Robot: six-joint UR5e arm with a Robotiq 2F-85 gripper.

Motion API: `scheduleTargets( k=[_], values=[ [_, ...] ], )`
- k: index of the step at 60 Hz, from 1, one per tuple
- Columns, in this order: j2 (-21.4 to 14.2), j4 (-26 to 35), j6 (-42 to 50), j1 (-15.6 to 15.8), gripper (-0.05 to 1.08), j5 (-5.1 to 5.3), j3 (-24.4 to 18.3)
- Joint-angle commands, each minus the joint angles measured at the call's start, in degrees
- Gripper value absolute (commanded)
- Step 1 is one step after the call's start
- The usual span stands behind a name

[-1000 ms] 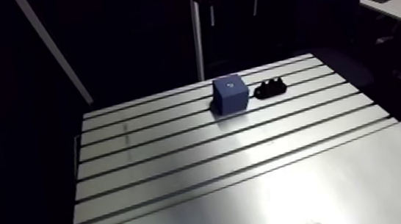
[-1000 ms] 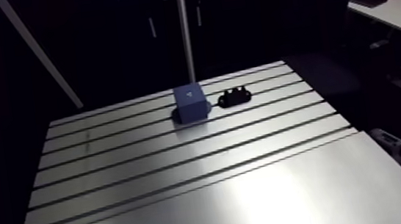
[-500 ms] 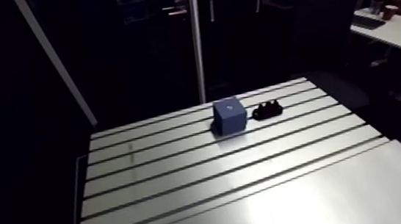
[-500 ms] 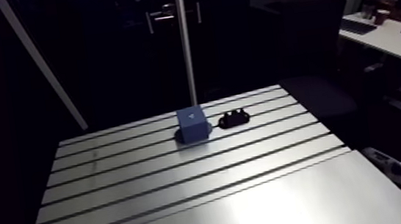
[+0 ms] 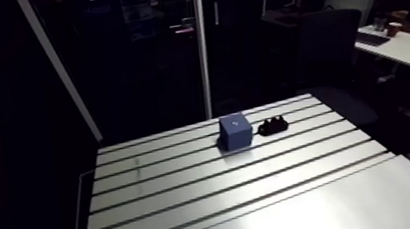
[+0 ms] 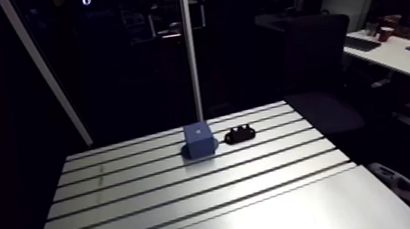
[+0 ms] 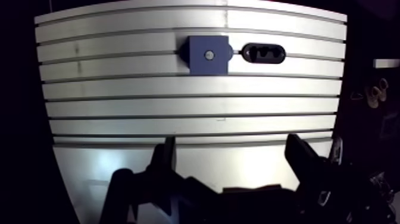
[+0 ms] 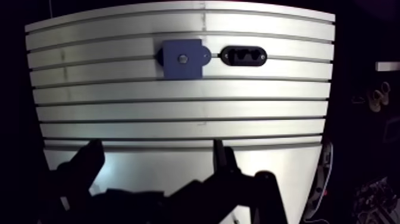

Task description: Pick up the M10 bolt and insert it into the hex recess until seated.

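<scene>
Slotted worktop [image 7: 178, 107] w/ blue block [image 7: 199, 62] (recess [image 7: 209, 54] up, for vertical insertion) & black holder [image 7: 263, 53] just beside, M10 bolt in the block, silver head showing; pincer [image 7: 232, 149] wide, empty, well short of both.

Counter: slotted aluminium counter [image 7: 149, 98] spreading ahead of the pincer [image 7: 232, 149], its grooves running crosswise.
Light: pale glare [image 7: 104, 164] on the smooth strip nearest the pincer.
Pole: upright pole [image 5: 202, 56] beyond the counter's far edge.
Surroundings: dim, mostly dark.
</scene>
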Motion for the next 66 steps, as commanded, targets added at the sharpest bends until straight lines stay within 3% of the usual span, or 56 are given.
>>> scheduleTargets(
  k=[1, 39, 66],
  values=[
    [-1.31, 0.22, 0.0, 0.22, 0.0, 0.02, 0.52],
    [-4.8, 1.02, 0.0, 0.23, 0.0, -0.17, 3.16],
    [-6.78, 1.01, 0.01, -0.04, 0.0, 0.36, 4.39]
  ],
)
